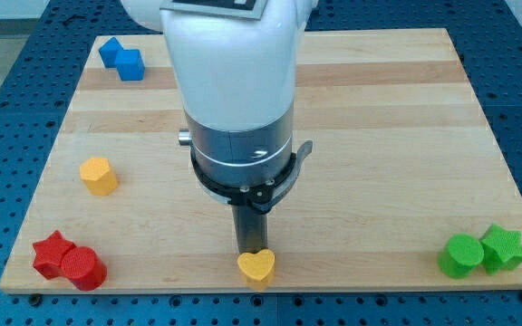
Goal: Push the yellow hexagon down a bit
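The yellow hexagon [99, 175] sits near the board's left edge, about halfway down. My tip [252, 251] is far to the hexagon's right and lower, near the board's bottom edge. It stands right at the top side of a yellow heart [256, 267]; its very end seems to touch the heart or be partly hidden behind it. The arm's white and grey body fills the middle of the view above the rod.
Two blue blocks [120, 58] lie together at the top left. A red star [52, 253] and a red cylinder [83, 266] touch at the bottom left. A green cylinder [460, 255] and a green star [503, 248] touch at the bottom right. The wooden board [397, 136] lies on a blue perforated table.
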Robot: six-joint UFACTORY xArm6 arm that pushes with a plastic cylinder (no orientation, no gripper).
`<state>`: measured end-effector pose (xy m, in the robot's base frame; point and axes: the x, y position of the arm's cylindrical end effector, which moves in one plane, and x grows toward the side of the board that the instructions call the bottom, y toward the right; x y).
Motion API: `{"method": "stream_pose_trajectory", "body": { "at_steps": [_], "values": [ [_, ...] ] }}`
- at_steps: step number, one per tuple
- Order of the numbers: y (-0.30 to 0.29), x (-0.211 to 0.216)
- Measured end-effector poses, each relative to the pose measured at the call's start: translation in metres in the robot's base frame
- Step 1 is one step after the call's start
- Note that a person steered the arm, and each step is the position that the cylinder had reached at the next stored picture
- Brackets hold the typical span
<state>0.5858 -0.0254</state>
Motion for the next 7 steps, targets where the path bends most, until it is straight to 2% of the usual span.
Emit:
{"method": "stream_pose_trajectory", "body": {
  "at_steps": [2, 3, 5, 7],
  "values": [
    [0.0, -0.014],
    [-0.018, -0.061],
    [-0.044, -0.071],
    [-0.09, -0.163]
  ]
}}
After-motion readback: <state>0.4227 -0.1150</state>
